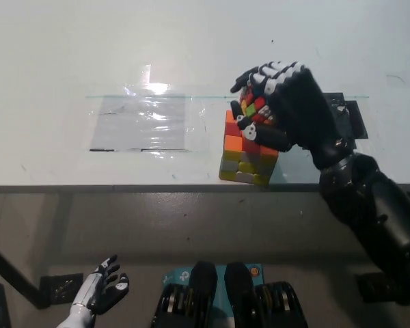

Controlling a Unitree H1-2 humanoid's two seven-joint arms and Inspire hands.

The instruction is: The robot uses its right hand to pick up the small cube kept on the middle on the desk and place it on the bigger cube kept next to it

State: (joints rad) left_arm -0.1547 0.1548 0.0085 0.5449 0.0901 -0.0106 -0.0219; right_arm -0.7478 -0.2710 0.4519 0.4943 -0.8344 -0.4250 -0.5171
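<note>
1. Head view looks steeply down on a white desk (68, 55) whose front edge runs across the middle of the picture.
2. The black right hand (280, 102) reaches in from the lower right and is closed around the small cube (253, 109), whose red, green and orange tiles show between the fingers (249, 121).
3. The small cube sits directly over the top of the bigger cube (247, 156); whether it touches that top or hangs above it cannot be told.
4. The bigger cube stands near the desk's front edge, with orange and red tiles on top and yellow and grey tiles on the side facing the camera. Its upper right part is covered by the right hand.
5. A clear plastic sheet (147, 123) lies flat on the desk just left of the bigger cube, with a bright glare spot at its upper edge.
6. A dark flat patch (348, 117) lies on the desk behind the right wrist.
7. The white left hand (99, 287) hangs below the desk at the lower left, holding nothing, fingers spread apart.
</note>
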